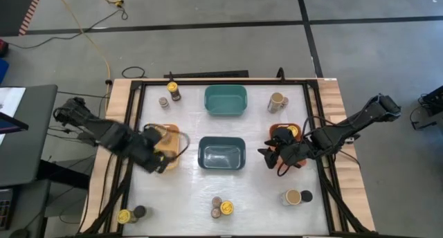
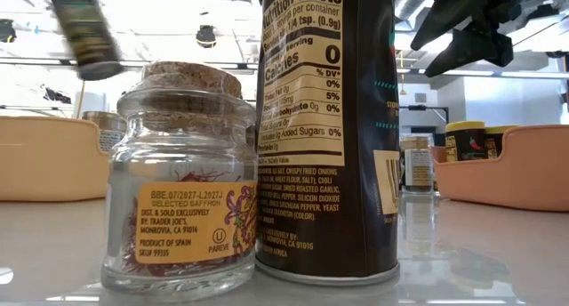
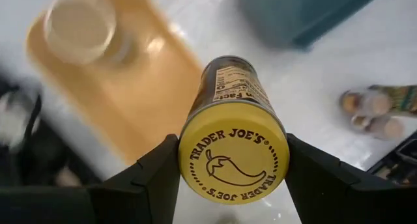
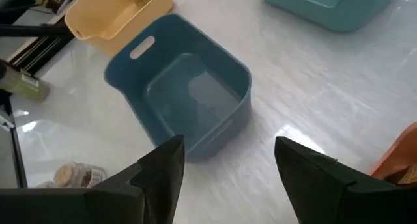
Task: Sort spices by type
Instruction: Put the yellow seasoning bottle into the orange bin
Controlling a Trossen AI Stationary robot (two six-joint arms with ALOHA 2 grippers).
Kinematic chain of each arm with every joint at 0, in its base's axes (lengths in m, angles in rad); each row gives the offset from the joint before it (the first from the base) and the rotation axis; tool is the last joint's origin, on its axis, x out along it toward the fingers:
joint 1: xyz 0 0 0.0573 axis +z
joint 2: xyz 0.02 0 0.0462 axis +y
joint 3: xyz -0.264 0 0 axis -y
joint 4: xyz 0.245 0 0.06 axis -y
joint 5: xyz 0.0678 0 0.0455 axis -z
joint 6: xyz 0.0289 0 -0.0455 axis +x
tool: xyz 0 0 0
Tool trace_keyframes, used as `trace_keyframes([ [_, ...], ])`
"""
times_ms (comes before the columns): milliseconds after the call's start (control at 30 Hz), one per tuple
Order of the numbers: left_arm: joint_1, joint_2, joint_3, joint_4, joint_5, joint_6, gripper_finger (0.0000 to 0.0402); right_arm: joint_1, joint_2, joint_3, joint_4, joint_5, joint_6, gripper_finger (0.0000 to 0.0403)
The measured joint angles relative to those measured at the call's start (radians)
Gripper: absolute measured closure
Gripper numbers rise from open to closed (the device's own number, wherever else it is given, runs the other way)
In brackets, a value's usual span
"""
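Note:
My left gripper [image 3: 232, 152] [image 1: 158, 155] hangs over the near edge of the yellow bin [image 1: 168, 142], shut on a dark jar with a yellow "Trader Joe's" lid [image 3: 231, 155]. In the low view that jar [image 2: 84, 30] shows tilted, high above the table. A tan-topped jar [image 3: 81, 28] stands in the yellow bin. My right gripper [image 4: 228, 165] [image 1: 272, 156] is open and holds nothing. It hovers between the dark-blue bin [image 4: 189, 94] and the orange bin [image 1: 277, 133], in which a yellow-lidded jar [image 1: 293, 131] stands. My left gripper pinches the jar between its two fingers at the yellow lid's rim [image 3: 190, 160], one finger [image 3: 156, 175] on each side. The fingers come from above, slanting. The jar is lifted clear, its lid toward the wrist and its base pointing down at the table.
The teal bin [image 1: 225, 99] sits at the far middle of the table. Loose jars stand at far left [image 1: 173, 90], far right [image 1: 278, 99], near left [image 1: 124, 215], near right [image 1: 293, 196] and near middle, where a cork-topped glass jar [image 2: 182, 177] stands beside a tall dark jar [image 2: 324, 128].

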Motion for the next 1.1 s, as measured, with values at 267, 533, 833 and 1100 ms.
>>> trace_keyframes([
  [267,0.282,0.0,0.043,0.201,0.057,0.461,0.0177,-0.03,0.0,0.0,0.0,-0.003,-0.026,0.0137],
  [533,0.467,0.05,0.091,0.349,0.173,0.74,0.0177,-0.035,0.0,0.0,0.0,-0.004,-0.027,0.0137],
  [833,0.541,0.306,0.356,0.152,0.229,0.988,0.0177,-0.116,0.096,0.0,0.284,0.027,-0.241,0.0137],
  [1100,0.538,0.474,0.553,0.065,0.228,1.142,0.0172,-0.184,0.213,0.0,0.627,0.026,-0.594,0.0137],
])
